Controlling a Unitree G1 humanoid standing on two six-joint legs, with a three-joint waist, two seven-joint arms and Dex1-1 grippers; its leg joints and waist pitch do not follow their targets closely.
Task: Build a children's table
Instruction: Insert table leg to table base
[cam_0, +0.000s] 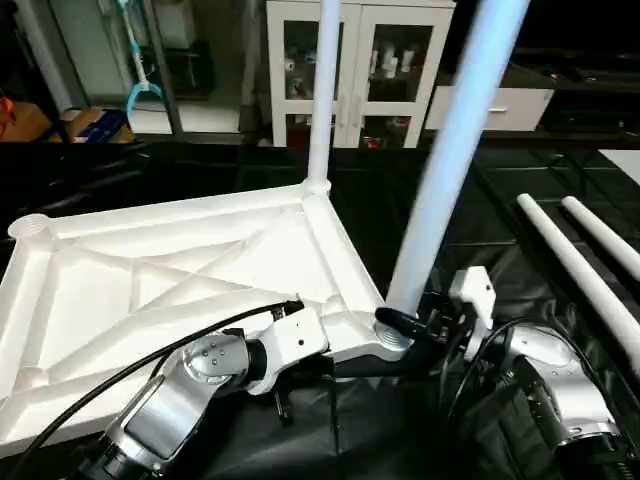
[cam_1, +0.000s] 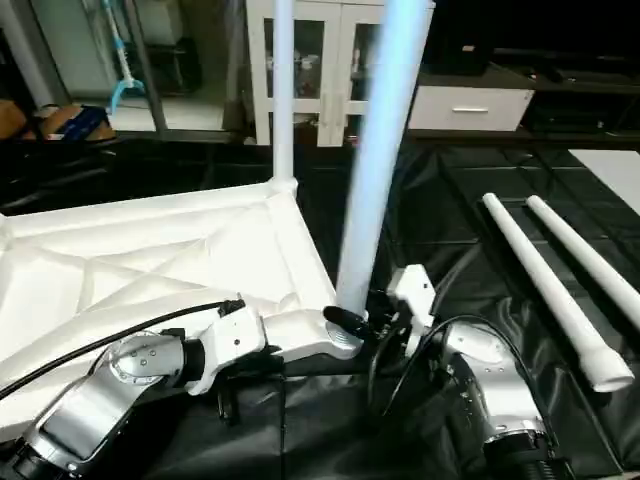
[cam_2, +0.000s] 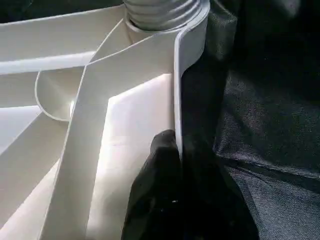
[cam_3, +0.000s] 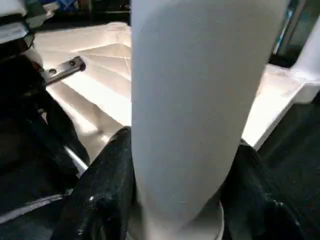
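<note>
The children's table top (cam_0: 150, 280) lies upside down on black cloth, its X ribs facing up. One white leg (cam_0: 322, 90) stands upright in its far right corner socket. A second leg (cam_0: 455, 150) stands slightly tilted in the near right socket (cam_0: 390, 340). My right gripper (cam_3: 180, 200) is shut on this leg's base, with a black finger (cam_3: 107, 190) on each side. My left gripper (cam_2: 177, 145) is shut on the top's side wall (cam_2: 176, 90), close to that same corner. Two loose legs (cam_0: 570, 265) lie side by side on the cloth at the right.
A white glass-door cabinet (cam_0: 360, 70) and a white drawer unit (cam_0: 500, 105) stand behind the work area. The black cloth (cam_0: 400, 200) covers the surface all round the top. A cable (cam_0: 120, 365) runs along my left forearm.
</note>
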